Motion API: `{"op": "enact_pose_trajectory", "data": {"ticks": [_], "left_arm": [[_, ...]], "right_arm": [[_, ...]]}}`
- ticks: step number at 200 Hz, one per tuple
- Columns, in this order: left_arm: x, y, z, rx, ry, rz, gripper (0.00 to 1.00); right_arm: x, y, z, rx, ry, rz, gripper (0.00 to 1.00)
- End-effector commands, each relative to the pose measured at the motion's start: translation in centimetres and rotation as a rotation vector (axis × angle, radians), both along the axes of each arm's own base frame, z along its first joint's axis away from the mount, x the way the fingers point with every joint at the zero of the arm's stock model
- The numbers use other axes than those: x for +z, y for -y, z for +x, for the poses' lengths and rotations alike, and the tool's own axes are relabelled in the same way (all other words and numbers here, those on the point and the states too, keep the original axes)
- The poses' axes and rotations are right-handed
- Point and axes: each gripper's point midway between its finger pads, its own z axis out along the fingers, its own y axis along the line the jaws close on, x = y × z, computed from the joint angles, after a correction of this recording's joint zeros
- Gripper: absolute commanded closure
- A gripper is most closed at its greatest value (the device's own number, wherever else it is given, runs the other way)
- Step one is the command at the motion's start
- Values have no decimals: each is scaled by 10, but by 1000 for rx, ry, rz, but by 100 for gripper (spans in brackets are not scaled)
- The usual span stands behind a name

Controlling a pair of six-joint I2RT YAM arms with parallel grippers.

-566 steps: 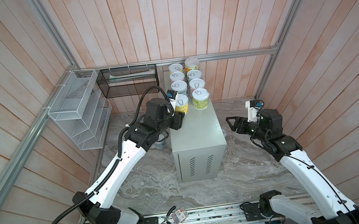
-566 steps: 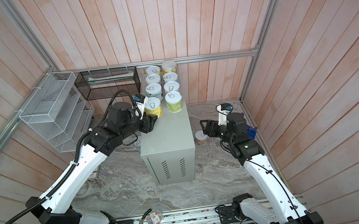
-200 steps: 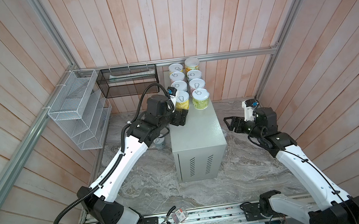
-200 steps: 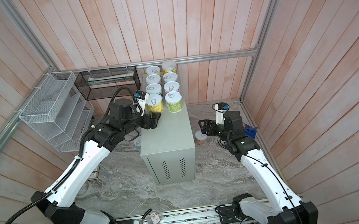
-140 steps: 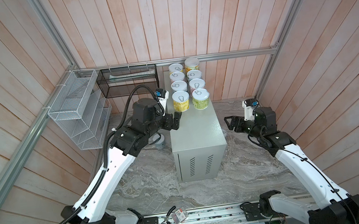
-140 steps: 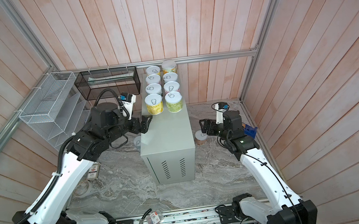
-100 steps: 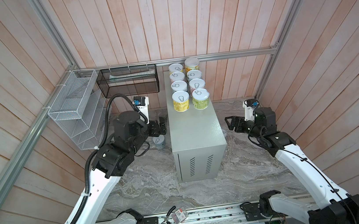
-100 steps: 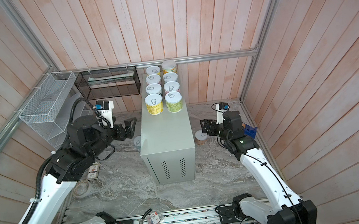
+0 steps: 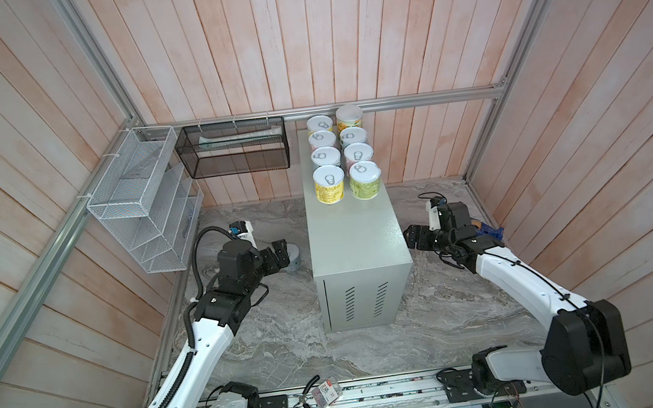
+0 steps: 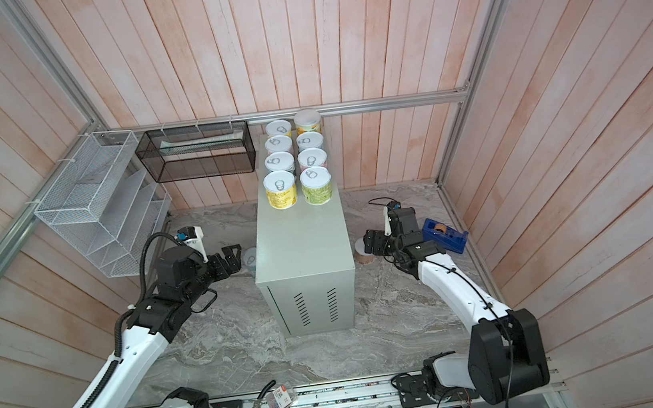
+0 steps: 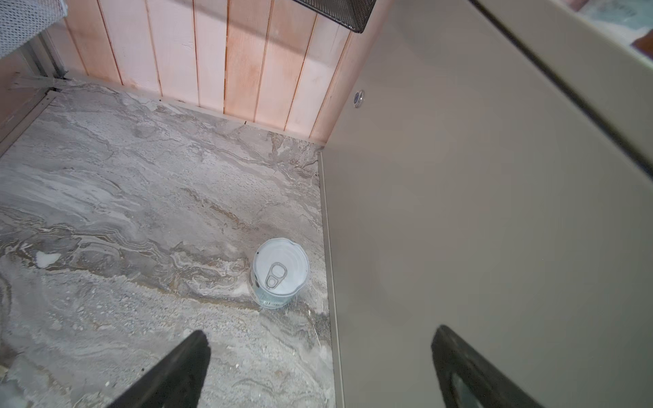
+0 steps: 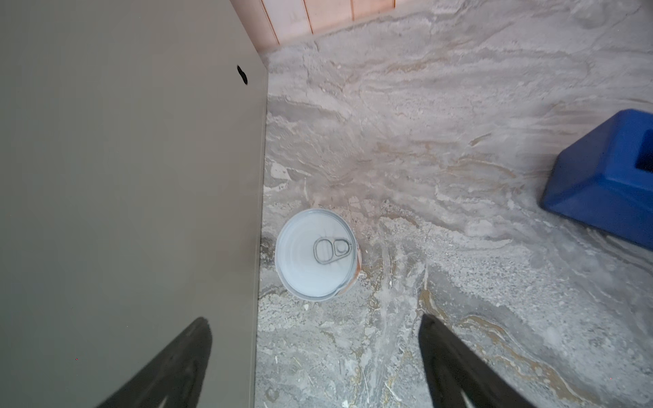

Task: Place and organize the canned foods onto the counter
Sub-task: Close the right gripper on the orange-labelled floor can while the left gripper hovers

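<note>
The counter (image 9: pixel 354 227) (image 10: pixel 301 233) is a pale grey-green cabinet carrying several canned foods in two rows at its back, with a yellow can (image 9: pixel 329 184) and a green can (image 9: pixel 364 180) nearest the front. A pale-blue can (image 9: pixel 293 257) (image 11: pixel 280 272) stands on the marble floor against the counter's left side. My left gripper (image 9: pixel 280 254) (image 11: pixel 319 333) is open and empty, just short of that can. On the counter's right side stands an orange-labelled can (image 10: pixel 362 251) (image 12: pixel 316 254). My right gripper (image 10: pixel 371 244) (image 12: pixel 314 319) hovers open above it, touching nothing.
A blue tape dispenser (image 10: pixel 446 237) (image 12: pixel 607 190) sits on the floor behind my right gripper near the right wall. A white wire rack (image 9: pixel 140 201) and a black mesh basket (image 9: pixel 235 148) hang on the left and back walls. Pliers and a small packet (image 9: pixel 321 396) lie on the front rail.
My left gripper let go of the yellow can on the counter, drew back left and came down toward the pale-blue can. My right gripper opened wider and came down.
</note>
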Motion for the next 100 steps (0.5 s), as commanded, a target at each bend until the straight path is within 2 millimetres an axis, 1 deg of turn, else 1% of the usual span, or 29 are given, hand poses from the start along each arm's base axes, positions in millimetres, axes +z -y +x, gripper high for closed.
{"op": "enact_pose_trajectory", "data": {"ticks": [1,18,36,55,69,100], "left_arm": [[-2,3,15,6,59,-32,0],[-15,4,20,8,34,-23,0],[-22,4,23,12,25,-16,1],[-30,4,24,15,23,-21,1],[-35,8,23,-5,13,-28,1],[-46,13,21,-32,-14,-36,2]], "right_arm": [[-1,2,11,-5,23,-27,7],[-8,-1,17,1,7,-27,7],[-16,-5,22,6,-9,-43,7],[-29,-10,29,15,-29,-61,7],[-37,-13,36,28,-41,-81,7],[-56,-25,43,47,-87,-123,7]]}}
